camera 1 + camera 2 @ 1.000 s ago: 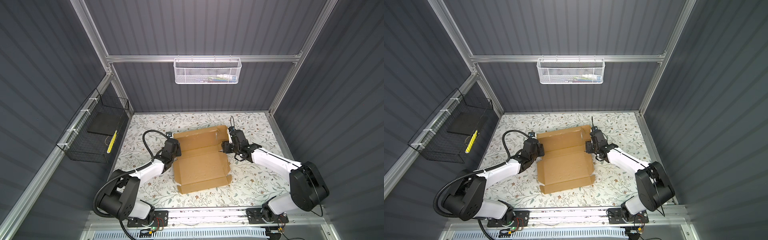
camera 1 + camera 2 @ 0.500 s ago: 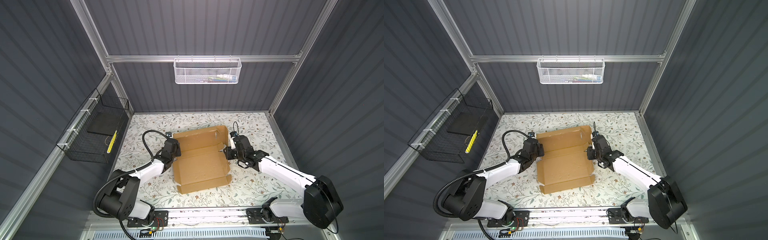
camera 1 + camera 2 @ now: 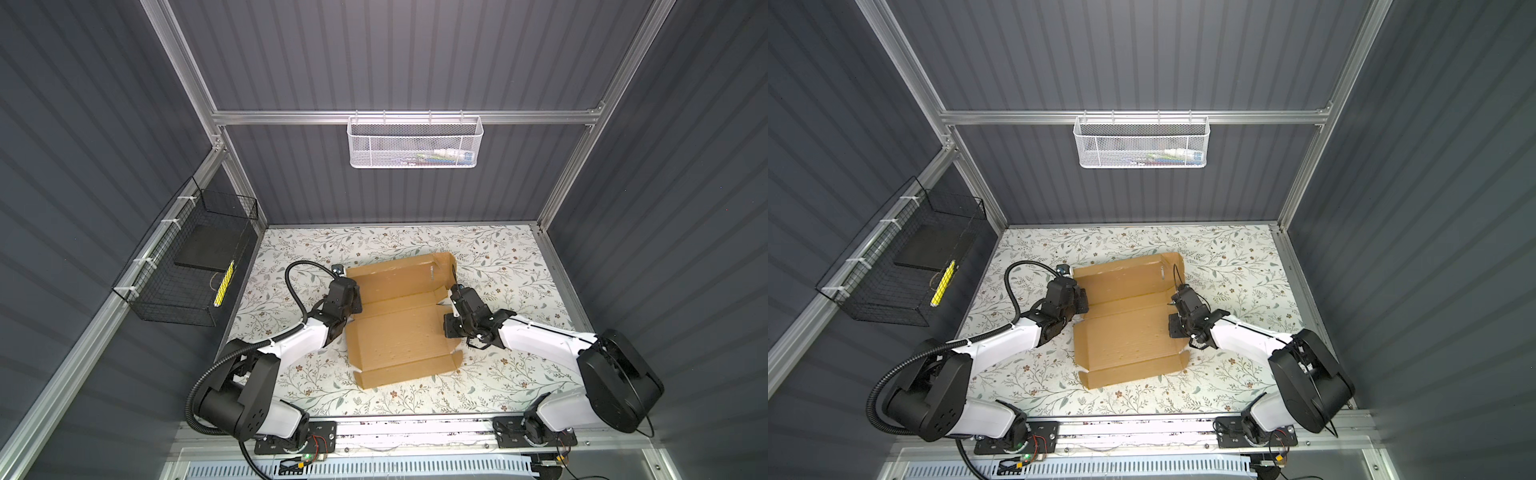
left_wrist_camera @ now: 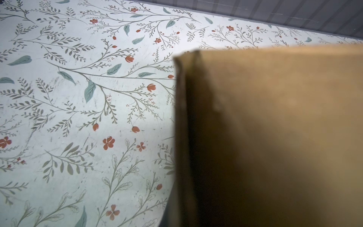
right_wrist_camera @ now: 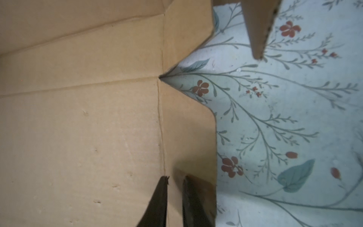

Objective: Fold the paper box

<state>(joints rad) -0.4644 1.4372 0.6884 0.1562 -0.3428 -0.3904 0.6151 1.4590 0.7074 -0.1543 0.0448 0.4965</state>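
Paper box: laid open at the middle of the table, between both arms. One far corner flap is raised and most panels lie flat. Walls not yet erected, lid not closed; most of the folding is judged outstanding.
Left gripper: clenched at the box's left edge; a hold cannot be confirmed.
Right gripper: jaws nearly together over the right side flap; a pinch cannot be told.

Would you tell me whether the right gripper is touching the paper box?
Cannot tell. In the right wrist view the right gripper lies over a side flap of the paper box, but neither contact nor a gap shows plainly.
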